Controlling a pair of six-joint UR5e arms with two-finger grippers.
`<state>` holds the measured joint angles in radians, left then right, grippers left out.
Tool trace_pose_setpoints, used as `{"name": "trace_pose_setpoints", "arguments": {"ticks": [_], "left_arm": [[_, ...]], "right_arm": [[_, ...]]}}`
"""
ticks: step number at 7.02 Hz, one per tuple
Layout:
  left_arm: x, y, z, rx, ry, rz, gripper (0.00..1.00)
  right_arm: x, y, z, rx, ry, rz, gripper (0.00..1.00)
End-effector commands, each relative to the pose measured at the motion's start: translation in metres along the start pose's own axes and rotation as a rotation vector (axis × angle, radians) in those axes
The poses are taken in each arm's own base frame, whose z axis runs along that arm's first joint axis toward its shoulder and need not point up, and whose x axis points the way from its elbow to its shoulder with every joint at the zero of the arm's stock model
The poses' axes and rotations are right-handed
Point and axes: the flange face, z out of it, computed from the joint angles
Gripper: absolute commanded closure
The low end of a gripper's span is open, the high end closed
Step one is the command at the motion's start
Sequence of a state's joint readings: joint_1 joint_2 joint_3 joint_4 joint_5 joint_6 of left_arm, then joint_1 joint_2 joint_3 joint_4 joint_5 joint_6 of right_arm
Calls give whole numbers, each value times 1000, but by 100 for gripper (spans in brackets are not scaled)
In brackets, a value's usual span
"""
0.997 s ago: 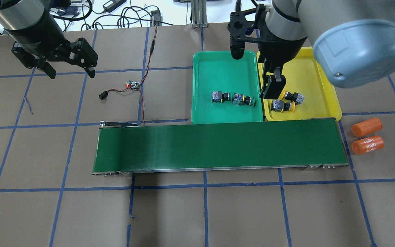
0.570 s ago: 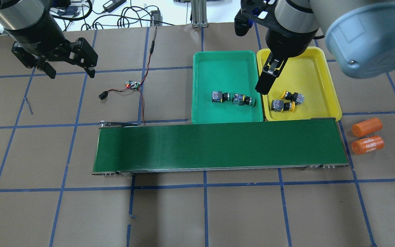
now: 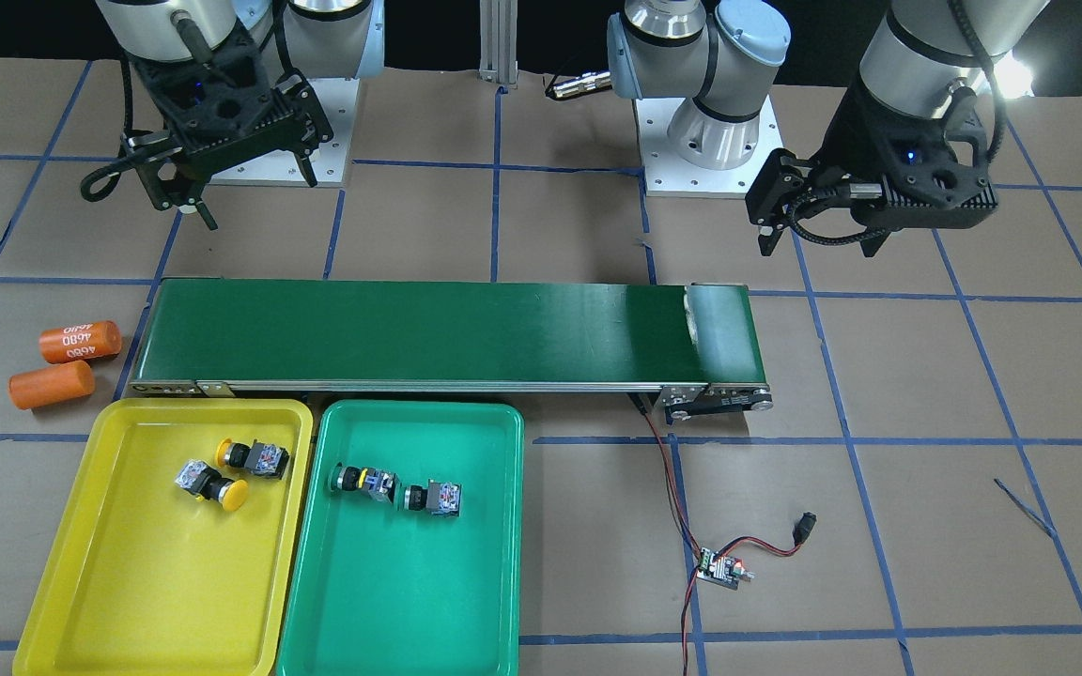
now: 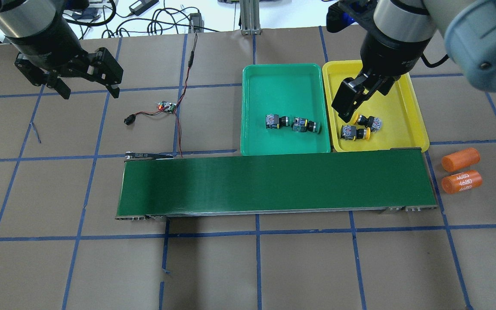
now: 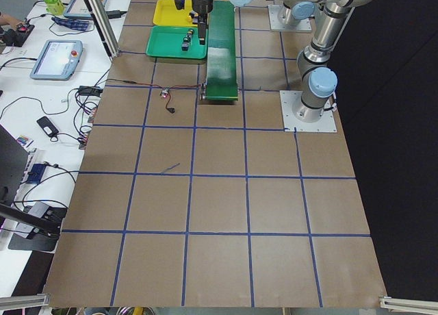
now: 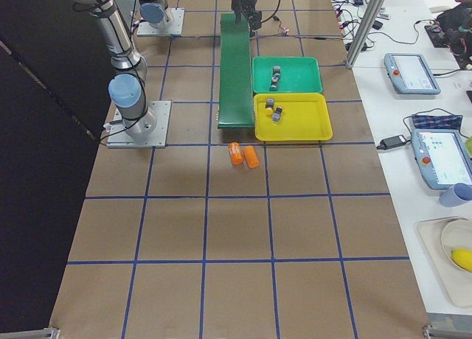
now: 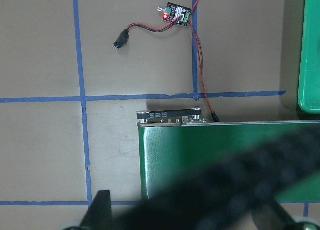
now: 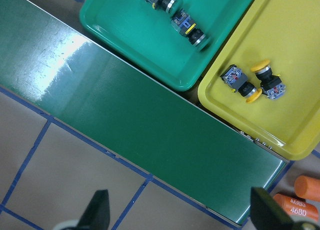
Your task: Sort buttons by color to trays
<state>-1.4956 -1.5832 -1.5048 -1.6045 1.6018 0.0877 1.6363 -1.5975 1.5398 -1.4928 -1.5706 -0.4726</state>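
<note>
Two yellow-capped buttons lie on their sides in the yellow tray. Two green-capped buttons lie in the teal-green tray. My right gripper is open and empty, held high on the robot's side of the belt. Its wrist view shows both fingers wide apart, with both trays and all the buttons below. My left gripper is open and empty, above bare table beyond the belt's left end.
A long dark-green conveyor belt runs along the near edge of both trays. Two orange cylinders marked 4680 lie off its right end. A small circuit board with red and black wires lies left of the teal-green tray.
My right gripper has swung to the right, away from the gap between the trays, still open. The left arm and the buttons have not moved.
</note>
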Motion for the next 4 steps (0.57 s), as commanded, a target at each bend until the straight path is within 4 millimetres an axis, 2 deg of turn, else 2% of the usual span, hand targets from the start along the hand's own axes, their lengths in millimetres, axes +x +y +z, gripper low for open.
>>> {"name": "trace_pose_setpoints", "arguments": {"ticks": [1, 2, 4], "left_arm": [[0, 0, 0, 0, -1, 1, 0], [0, 0, 0, 0, 0, 1, 0], [0, 0, 0, 0, -1, 1, 0]], "right_arm": [[26, 9, 0, -11, 9, 128, 0], [28, 12, -4, -3, 11, 192, 0], [27, 13, -5, 13, 1, 321, 7]]}}
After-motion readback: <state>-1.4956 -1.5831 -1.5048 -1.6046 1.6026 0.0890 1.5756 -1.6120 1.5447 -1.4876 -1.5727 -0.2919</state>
